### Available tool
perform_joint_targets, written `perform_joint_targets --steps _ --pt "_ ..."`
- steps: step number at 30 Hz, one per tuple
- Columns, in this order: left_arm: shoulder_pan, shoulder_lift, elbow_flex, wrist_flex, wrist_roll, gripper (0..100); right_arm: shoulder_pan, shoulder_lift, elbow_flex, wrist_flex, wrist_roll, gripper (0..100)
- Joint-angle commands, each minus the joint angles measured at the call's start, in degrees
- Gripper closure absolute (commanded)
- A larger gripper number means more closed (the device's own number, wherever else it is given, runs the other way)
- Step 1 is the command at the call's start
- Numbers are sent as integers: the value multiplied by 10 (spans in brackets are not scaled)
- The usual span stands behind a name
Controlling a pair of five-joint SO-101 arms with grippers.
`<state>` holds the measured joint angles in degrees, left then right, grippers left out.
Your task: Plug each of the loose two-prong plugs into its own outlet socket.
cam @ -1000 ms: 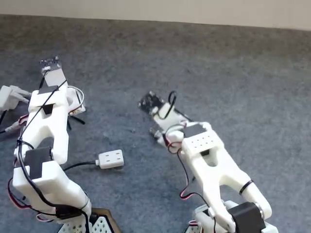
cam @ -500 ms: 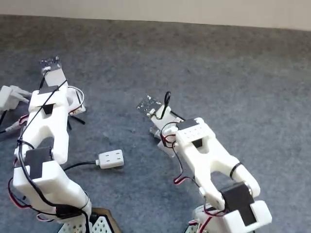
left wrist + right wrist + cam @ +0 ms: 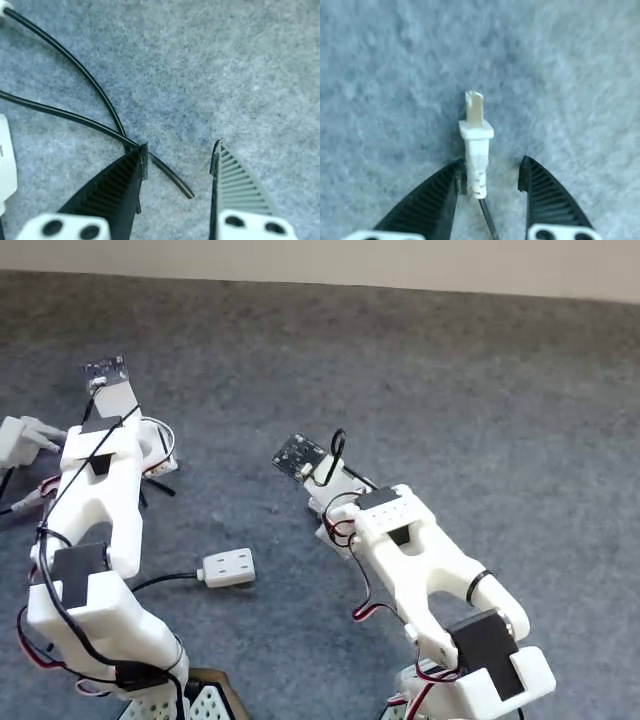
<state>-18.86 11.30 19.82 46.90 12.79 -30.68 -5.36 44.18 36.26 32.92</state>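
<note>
A white two-prong plug (image 3: 477, 145) lies on the grey carpet with its prongs pointing away from my right gripper (image 3: 492, 169). That gripper is open and straddles the plug's rear end, which rests against the black finger (image 3: 445, 190); its black cord runs back under the gripper. A white outlet socket (image 3: 228, 567) on a black cable lies between the two arms. My left gripper (image 3: 180, 149) is open just above the carpet, with two black cables (image 3: 75, 117) crossing at its dark fingertip (image 3: 142, 152).
A white block (image 3: 20, 436) lies at the table's left edge, beside the left arm (image 3: 95, 490). The right arm (image 3: 420, 560) stretches from the front toward the middle. Open grey carpet spreads to the back and right.
The right arm has swung left and slightly forward, its wrist shifting toward the outlet socket's side. The left arm and the socket have stayed put.
</note>
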Motion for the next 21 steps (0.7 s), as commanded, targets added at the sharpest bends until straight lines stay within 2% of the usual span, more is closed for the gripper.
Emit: perform_joint_targets --steps 1,5,16,21 --pt "14 -1 -6 -7 2 780 -4 -2 -24 -19 27 844" --pt "14 -1 -5 -7 2 780 -3 -2 -22 -17 34 996" --pt "13 0 -4 -7 0 780 -1 -2 7 -16 38 994" --pt "20 -2 -5 -4 -104 780 -1 -2 6 24 39 994"
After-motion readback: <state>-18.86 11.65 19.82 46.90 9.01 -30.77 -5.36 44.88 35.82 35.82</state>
